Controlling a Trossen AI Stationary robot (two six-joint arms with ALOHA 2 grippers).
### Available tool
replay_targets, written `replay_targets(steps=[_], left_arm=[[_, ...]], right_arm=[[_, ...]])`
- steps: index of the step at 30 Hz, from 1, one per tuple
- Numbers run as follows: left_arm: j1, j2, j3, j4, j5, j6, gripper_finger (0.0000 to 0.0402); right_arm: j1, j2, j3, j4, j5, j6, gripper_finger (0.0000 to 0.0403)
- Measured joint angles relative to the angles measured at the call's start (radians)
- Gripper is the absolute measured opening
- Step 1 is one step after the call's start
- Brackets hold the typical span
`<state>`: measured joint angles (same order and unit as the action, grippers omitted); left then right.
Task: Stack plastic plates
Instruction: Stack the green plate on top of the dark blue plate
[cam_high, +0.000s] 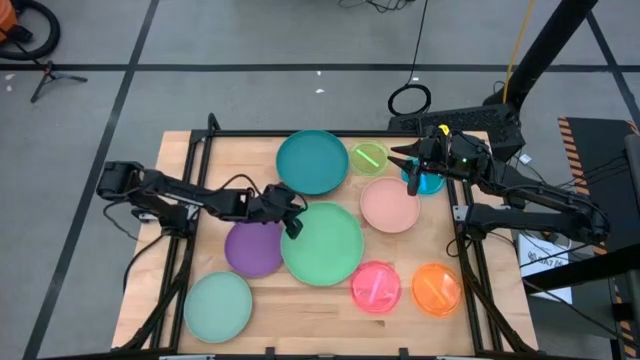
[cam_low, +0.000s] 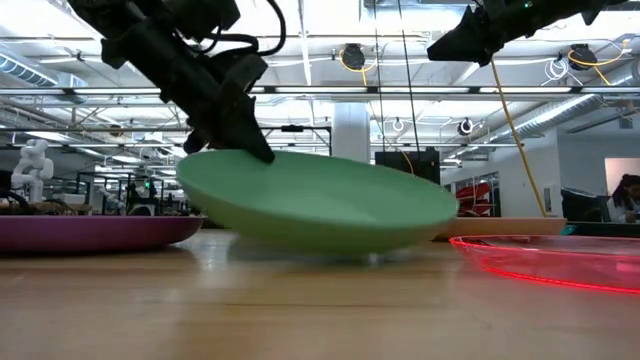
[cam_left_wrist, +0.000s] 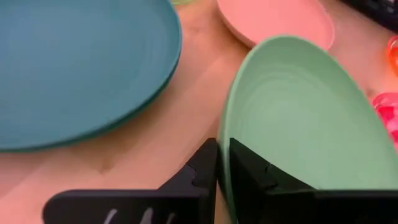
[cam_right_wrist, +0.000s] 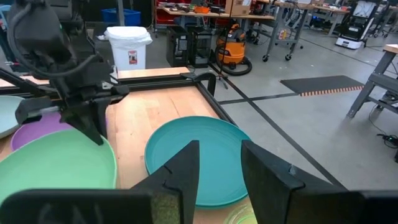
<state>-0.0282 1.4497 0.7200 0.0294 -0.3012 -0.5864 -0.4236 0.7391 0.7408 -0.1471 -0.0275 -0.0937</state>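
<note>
Where left tool (cam_high: 291, 224) pinches green plate (cam_high: 325, 245), rim hidden (tilted).

High view: slanting down from above, whole bench (cam_high: 200, 160) in frame, floor on all sides. Low view: level with the bench top, facing across it into the room behind, very close to the green plate (cam_low: 320, 205). Left wrist view: close over the green plate's rim between the left gripper (cam_left_wrist: 222, 168) fingers, facing the teal plate (cam_left_wrist: 74, 62) and pale pink plate (cam_left_wrist: 273, 18). Right wrist view: past the right gripper (cam_right_wrist: 219, 163), across the bench toward the left arm (cam_right_wrist: 68, 81) and workshop floor. Shared by all four: the green plate.
</note>
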Motion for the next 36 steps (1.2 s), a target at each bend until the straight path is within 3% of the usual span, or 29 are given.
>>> replay_targets(steps=[20,36], left_arm=[[0.133,-0.16,0.003,-0.012,0.032,0.139,0.0035],[0.44,-0.194,0.003,-0.007,0.057,0.267,0.0035]], right_arm=[[0.0,0.0,0.0,0.0,0.0,0.0,0.0114],[0.0,0.0,0.0,0.0,0.0,0.0,0.0114]])
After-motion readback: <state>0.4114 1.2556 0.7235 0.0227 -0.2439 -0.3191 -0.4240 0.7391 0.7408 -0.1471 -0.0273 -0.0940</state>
